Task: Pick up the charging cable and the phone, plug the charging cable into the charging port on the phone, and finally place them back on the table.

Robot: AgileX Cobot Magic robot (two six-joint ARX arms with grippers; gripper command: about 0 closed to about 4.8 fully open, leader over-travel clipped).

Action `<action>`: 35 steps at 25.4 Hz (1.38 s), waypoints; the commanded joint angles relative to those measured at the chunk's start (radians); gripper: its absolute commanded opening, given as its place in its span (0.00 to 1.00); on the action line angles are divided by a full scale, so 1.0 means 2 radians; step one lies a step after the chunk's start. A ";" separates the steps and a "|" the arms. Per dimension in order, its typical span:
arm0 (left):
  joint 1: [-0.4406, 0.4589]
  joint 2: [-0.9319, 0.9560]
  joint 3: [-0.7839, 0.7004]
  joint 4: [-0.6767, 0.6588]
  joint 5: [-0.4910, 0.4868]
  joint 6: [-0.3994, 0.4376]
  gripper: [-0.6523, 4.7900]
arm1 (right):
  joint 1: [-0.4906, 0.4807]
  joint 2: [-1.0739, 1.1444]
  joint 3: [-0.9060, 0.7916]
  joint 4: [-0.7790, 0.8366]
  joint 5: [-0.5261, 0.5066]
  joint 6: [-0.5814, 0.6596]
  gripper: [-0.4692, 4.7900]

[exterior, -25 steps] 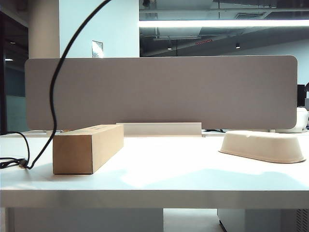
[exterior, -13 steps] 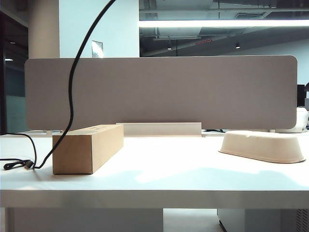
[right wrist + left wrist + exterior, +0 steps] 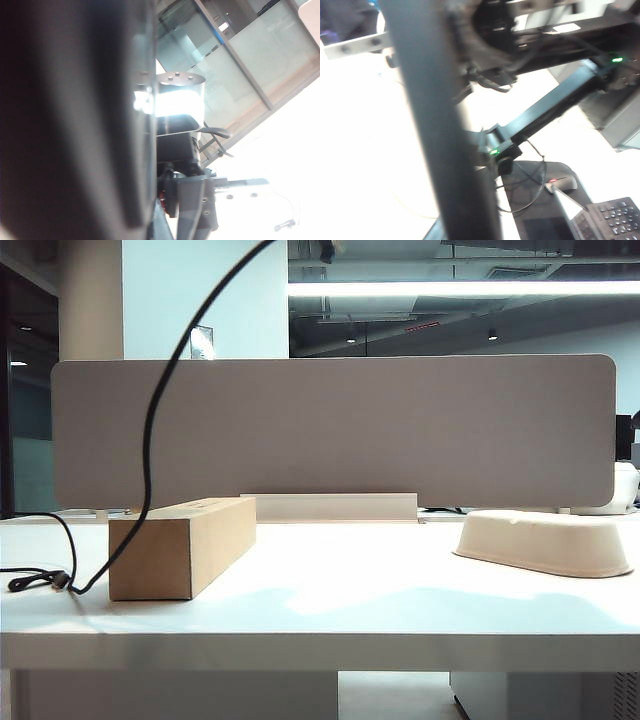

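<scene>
The charging cable rises from the table at the far left, passes in front of the cardboard box and leaves the exterior view at its top edge, so it is held up out of sight. Both grippers are above that view. A dark blurred bar crosses the left wrist view close to the lens and hides the left jaws. A broad dark glossy slab, apparently the phone, fills half of the right wrist view and hides the right jaws. The charging port is not visible.
A cardboard box lies on the left of the table, and an off-white pulp tray lies upside down on the right. The grey divider panel stands along the back. The left wrist view shows the other arm and a keyboard.
The cable's upper part has swung to the right, and its hanging stretch has shifted toward the box. The box and the tray have not moved.
</scene>
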 commanded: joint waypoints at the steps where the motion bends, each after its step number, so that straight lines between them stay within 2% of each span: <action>1: -0.001 -0.002 0.002 0.012 0.000 -0.001 0.11 | 0.000 -0.002 0.005 0.014 0.004 -0.003 0.08; 5: -0.001 -0.002 0.002 0.014 0.000 -0.014 0.11 | 0.000 0.002 0.005 0.014 0.004 -0.004 0.08; 11: 0.003 -0.002 0.002 -0.017 0.000 -0.009 0.11 | -0.001 0.006 0.005 0.014 0.004 -0.012 0.08; 17: 0.003 -0.002 0.002 -0.009 0.000 -0.011 0.11 | -0.001 0.006 0.005 0.013 0.005 -0.015 0.08; 22: 0.003 -0.002 0.002 0.027 0.001 -0.046 0.11 | -0.001 0.006 0.005 0.011 0.005 -0.015 0.08; 24: 0.003 -0.002 0.002 0.019 0.023 -0.046 0.11 | -0.001 0.006 0.005 0.010 0.007 -0.024 0.08; 31: 0.003 -0.002 0.002 -0.015 0.024 -0.040 0.11 | -0.001 0.009 0.005 0.009 0.017 -0.028 0.08; 35: 0.003 -0.002 0.002 0.000 0.031 -0.040 0.11 | -0.001 0.011 0.005 -0.007 0.017 -0.039 0.08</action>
